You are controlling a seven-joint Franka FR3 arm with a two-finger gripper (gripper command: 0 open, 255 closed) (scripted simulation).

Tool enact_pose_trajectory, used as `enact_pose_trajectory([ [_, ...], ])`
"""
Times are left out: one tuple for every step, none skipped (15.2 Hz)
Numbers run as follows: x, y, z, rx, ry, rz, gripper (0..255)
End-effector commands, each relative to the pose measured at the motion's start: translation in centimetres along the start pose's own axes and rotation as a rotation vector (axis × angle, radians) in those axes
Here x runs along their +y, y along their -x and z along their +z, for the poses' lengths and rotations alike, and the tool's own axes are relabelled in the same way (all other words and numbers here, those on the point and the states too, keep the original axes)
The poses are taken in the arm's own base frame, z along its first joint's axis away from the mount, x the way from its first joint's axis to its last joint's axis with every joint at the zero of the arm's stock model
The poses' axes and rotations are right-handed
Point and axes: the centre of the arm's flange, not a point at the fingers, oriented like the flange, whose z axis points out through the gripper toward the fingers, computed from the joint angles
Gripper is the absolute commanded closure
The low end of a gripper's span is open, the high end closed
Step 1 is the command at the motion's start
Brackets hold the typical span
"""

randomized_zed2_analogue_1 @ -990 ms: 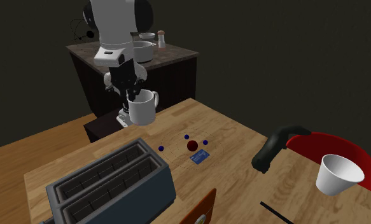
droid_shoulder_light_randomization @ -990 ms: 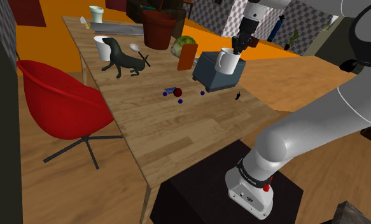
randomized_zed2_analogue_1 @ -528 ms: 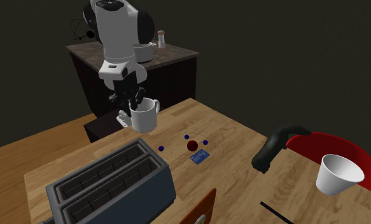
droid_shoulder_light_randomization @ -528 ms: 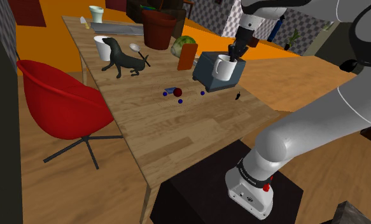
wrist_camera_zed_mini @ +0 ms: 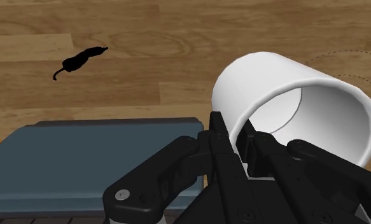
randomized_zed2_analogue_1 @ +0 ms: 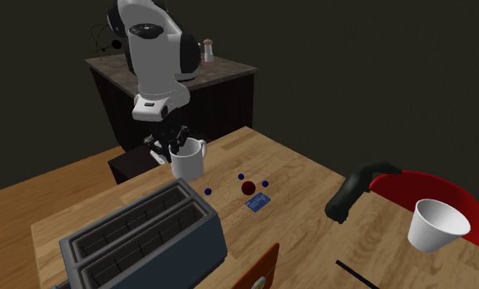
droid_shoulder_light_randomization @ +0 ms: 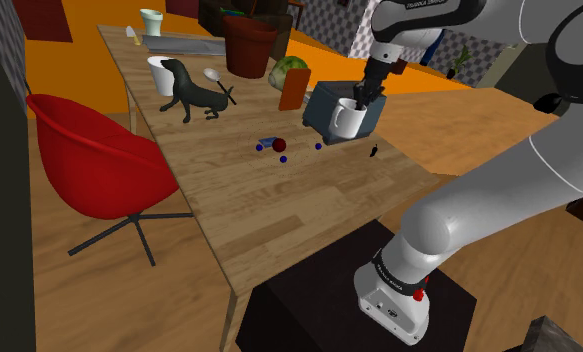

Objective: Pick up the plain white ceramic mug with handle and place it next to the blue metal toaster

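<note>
Wrist view: the white mug (wrist_camera_zed_mini: 298,108) was pinched by its rim between the two black fingers of the hand (wrist_camera_zed_mini: 244,137), one finger inside the opening and one outside against the wall. The mug hung tilted, its mouth turned up toward the hand. It was just beside the end of the blue-grey toaster (wrist_camera_zed_mini: 88,153), low over the wooden bench (wrist_camera_zed_mini: 146,38). Whether its base touched the wood could not be told. A small black curled thing (wrist_camera_zed_mini: 81,60) lay on the bench beyond the toaster.

In the shoulder view the mug (droid_shoulder_light_randomization: 346,120) showed in front of the toaster (droid_shoulder_light_randomization: 322,105), with the hand (droid_shoulder_light_randomization: 362,98) coming down on it from above. Toward that view's left, a red ball (droid_shoulder_light_randomization: 279,146) with a few small blue beads around it sat on the bench (droid_shoulder_light_randomization: 279,210). Farther off stood a black dog figure (droid_shoulder_light_randomization: 194,95), a white cup (droid_shoulder_light_randomization: 160,75) and a brown pot (droid_shoulder_light_randomization: 250,45). A red chair (droid_shoulder_light_randomization: 94,160) stood beside the bench.

In the second exterior view the mug (randomized_zed2_analogue_1: 188,158) hung under the hand (randomized_zed2_analogue_1: 173,148), its handle toward that view's right, behind the two-slot toaster (randomized_zed2_analogue_1: 143,242).
</note>
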Motion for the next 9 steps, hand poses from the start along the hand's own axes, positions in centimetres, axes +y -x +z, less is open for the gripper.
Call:
enact_pose_trajectory([
  [0.0, -0.1, 1.0, 0.001, 0.000, 0.000, 255],
  [0.0, -0.1, 1.6, 0.001, 0.000, 0.000, 255],
  [0.0, -0.1, 2.1, 0.001, 0.000, 0.000, 255],
  [0.0, -0.2, 2.6, 0.001, 0.000, 0.000, 255],
  [0.0, -0.2, 3.1, 0.001, 0.000, 0.000, 255],
  [0.0, -0.2, 3.7, 0.001, 0.000, 0.000, 255],
  [0.0, -0.2, 4.2, 0.001, 0.000, 0.000, 255],
  [0.0, -0.3, 4.7, 0.001, 0.000, 0.000, 255],
  [0.0, -0.3, 5.3, 0.001, 0.000, 0.000, 255],
])
